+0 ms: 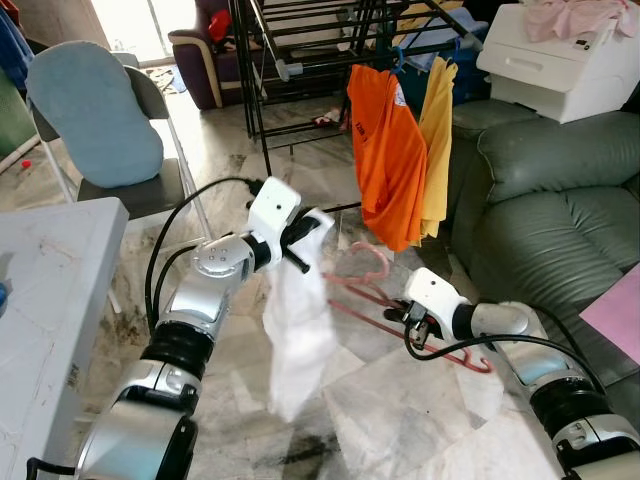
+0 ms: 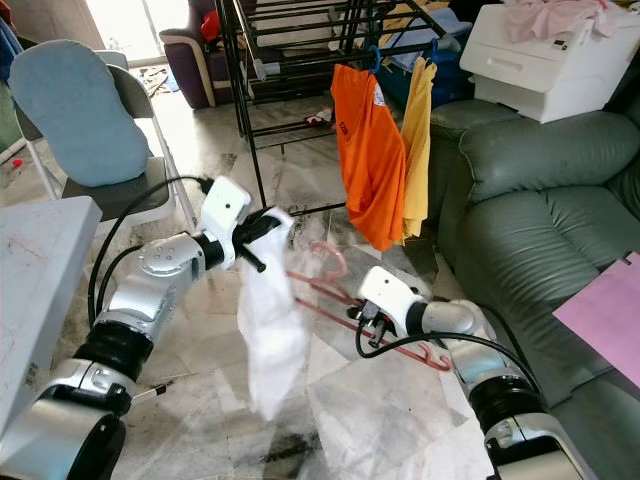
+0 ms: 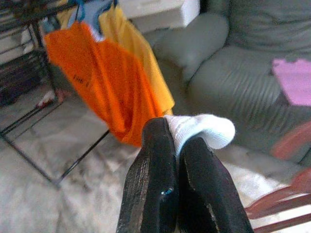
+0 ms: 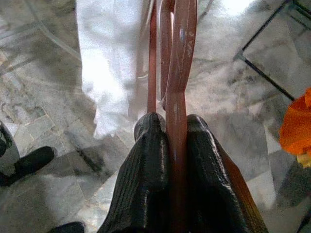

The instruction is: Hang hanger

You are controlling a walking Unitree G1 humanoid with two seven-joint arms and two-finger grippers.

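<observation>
Centrally, the right gripper [image 1: 420,325] is clamped on the pink hanger [image 1: 372,283], whose long axis runs up-left toward the white garment [image 1: 300,330] pinched in the left gripper [image 1: 300,252].

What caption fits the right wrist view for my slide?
Right gripper clamps a pink hanger beside a hanging white cloth.

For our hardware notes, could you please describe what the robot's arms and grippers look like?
Both arms are glossy silver segments joined by ribbed black collars, with black cables looping alongside. Each wrist ends in a white housing. The left gripper and right gripper each have two long, matte black fingers.
</observation>
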